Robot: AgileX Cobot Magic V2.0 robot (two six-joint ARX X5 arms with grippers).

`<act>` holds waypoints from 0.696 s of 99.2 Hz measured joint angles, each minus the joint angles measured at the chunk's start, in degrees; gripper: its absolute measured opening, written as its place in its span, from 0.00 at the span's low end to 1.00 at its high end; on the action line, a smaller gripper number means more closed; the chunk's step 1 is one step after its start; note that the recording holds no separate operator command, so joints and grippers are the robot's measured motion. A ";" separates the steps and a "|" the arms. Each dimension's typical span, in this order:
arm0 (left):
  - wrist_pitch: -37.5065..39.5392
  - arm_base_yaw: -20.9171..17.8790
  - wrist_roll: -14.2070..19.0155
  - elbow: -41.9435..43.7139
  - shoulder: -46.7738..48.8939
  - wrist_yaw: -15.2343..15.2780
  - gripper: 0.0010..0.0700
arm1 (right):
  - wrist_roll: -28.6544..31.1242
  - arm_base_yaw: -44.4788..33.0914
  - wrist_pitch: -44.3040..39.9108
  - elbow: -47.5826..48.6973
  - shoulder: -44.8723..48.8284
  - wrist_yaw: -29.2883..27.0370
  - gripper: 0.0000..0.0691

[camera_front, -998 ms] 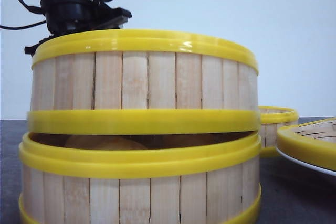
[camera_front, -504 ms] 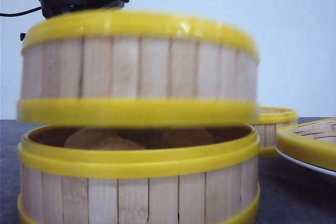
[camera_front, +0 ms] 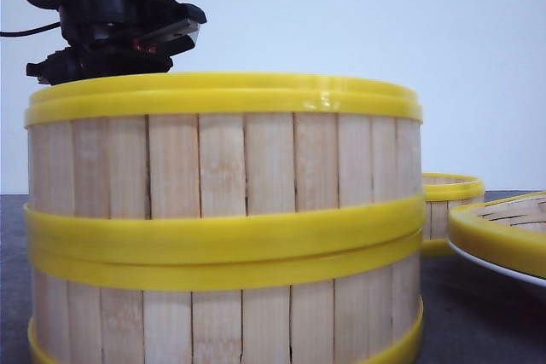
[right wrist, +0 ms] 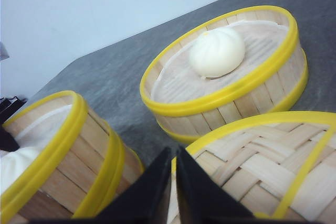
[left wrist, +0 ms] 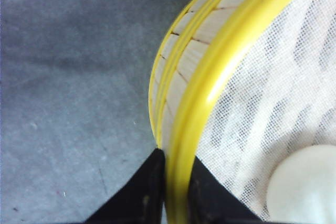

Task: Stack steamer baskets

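The left gripper (left wrist: 176, 174) clamps the far-left rim of the top basket (camera_front: 222, 159), which sits on the bottom basket (camera_front: 222, 321) on the table (left wrist: 68, 103). Right of it, the right gripper (right wrist: 173, 182), nearly closed, straddles the lid (right wrist: 262, 166); a third basket (right wrist: 226, 72) waits beyond.

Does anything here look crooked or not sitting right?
Slightly. In the front view, the upper steamer basket sits on the lower steamer basket a little askew: the two yellow bands at the seam slant, higher on the right than the left. The left gripper grips the upper basket's rim. Nothing looks spilled or broken.
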State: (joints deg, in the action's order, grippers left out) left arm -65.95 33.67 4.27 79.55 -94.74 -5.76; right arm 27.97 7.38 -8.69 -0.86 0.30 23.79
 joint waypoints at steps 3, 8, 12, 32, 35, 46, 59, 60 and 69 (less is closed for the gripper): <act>0.15 0.00 0.00 -0.13 0.11 0.11 0.02 | 0.00 0.00 0.00 0.00 0.00 0.04 0.02; 0.22 0.00 0.02 -0.13 0.13 0.20 0.02 | 0.00 0.00 0.00 0.00 0.00 0.04 0.02; 0.28 0.02 0.02 -0.15 0.13 0.42 0.02 | 0.00 0.00 -0.02 0.00 0.00 0.07 0.02; 1.42 0.13 0.85 -0.55 0.20 0.98 0.39 | 0.00 0.00 0.00 0.00 0.00 0.07 0.02; 1.66 0.11 0.94 -0.61 0.20 0.96 0.52 | 0.00 0.00 0.00 0.00 0.00 0.07 0.02; 3.54 -0.07 1.05 -0.94 0.66 0.94 1.00 | 0.02 0.00 0.81 0.02 0.00 0.07 0.02; 8.61 -1.31 1.18 -1.07 5.16 0.96 0.99 | 0.33 0.00 9.55 0.00 0.02 -0.59 0.02; 9.07 -1.44 1.25 -1.07 5.73 0.96 0.99 | 0.42 0.02 10.45 -0.02 0.00 -0.98 0.02; 13.79 -2.69 1.97 -1.07 12.48 0.98 0.99 | 0.98 0.02 12.76 -2.71 0.17 -6.78 0.02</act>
State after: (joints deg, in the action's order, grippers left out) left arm -52.16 30.98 6.24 78.48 -82.26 -4.78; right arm 28.95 7.40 4.08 -3.57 0.47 17.02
